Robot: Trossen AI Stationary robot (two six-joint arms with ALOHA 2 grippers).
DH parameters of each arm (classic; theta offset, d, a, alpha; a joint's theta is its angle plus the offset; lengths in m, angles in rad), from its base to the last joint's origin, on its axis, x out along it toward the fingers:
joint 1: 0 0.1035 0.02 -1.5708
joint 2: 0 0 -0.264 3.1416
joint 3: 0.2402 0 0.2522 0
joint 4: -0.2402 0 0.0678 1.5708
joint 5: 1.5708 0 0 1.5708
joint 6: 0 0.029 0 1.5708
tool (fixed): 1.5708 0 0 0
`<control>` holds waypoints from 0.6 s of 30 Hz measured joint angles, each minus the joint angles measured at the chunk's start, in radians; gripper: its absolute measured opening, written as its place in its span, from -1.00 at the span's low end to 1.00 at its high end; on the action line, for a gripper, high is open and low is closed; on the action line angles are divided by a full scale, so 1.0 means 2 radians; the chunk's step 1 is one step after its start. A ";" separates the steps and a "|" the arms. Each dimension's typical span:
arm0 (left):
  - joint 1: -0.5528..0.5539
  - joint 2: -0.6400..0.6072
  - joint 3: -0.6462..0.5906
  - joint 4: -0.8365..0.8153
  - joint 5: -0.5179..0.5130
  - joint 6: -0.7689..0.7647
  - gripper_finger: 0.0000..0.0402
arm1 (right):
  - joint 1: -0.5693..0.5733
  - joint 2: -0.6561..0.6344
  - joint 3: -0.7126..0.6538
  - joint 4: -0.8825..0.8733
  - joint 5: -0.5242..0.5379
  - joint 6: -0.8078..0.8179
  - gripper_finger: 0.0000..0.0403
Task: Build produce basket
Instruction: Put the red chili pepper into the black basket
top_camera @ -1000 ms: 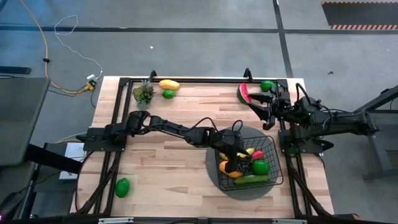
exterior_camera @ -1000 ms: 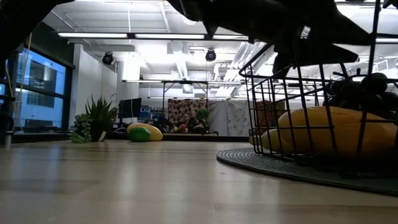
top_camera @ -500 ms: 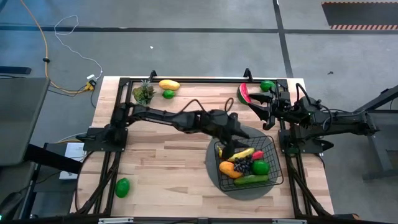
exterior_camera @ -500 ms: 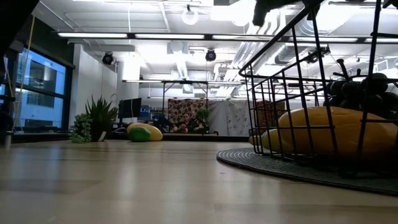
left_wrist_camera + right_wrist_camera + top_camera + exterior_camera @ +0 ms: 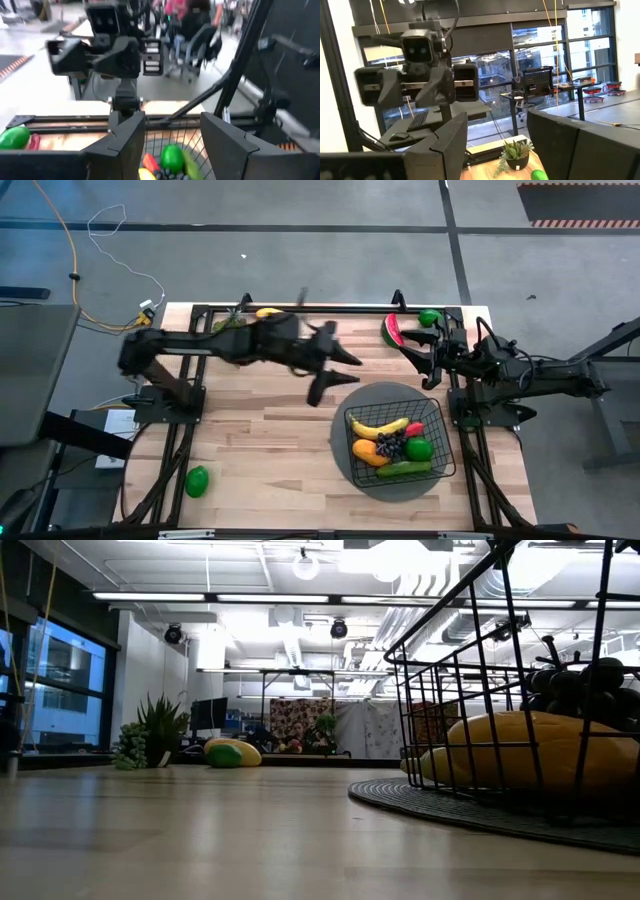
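Basket [image 5: 397,439] holds fruit; the open, empty left pincer [image 5: 330,370] hovers beside it, nearer the far-edge mango [image 5: 268,312] than the right pincer [image 5: 432,358], also open.

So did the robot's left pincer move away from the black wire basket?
Yes. The left pincer, empty and open, has pulled out of the black wire basket and now hangs up-left of it over bare wood, toward the table's far edge.

We saw a light wooden desk [image 5: 260,440], a round grey mat [image 5: 360,476] near its right side carrying the basket [image 5: 441,442], a green lime [image 5: 197,480] at the near left, a watermelon slice [image 5: 392,330], another lime [image 5: 428,317] and a small potted plant [image 5: 150,732] along the far edge.
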 joint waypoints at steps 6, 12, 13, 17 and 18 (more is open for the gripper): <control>-0.010 -0.114 -0.202 0.188 -0.057 -0.052 -0.11 | 0.000 0.000 0.000 -0.002 0.000 0.000 -0.06; -0.023 -0.210 -0.357 0.309 -0.118 -0.067 -0.11 | 0.000 0.000 0.000 -0.006 0.000 0.000 -0.06; -0.025 -0.223 -0.372 0.313 -0.122 -0.068 -0.11 | 0.000 0.000 0.000 -0.006 0.000 0.000 -0.06; -0.028 -0.264 -0.404 0.308 -0.127 -0.067 -0.11 | 0.000 0.000 0.000 -0.007 0.000 -0.001 -0.06; -0.028 -0.271 -0.408 0.306 -0.127 -0.064 -0.11 | 0.000 0.000 0.000 -0.006 0.000 -0.002 -0.06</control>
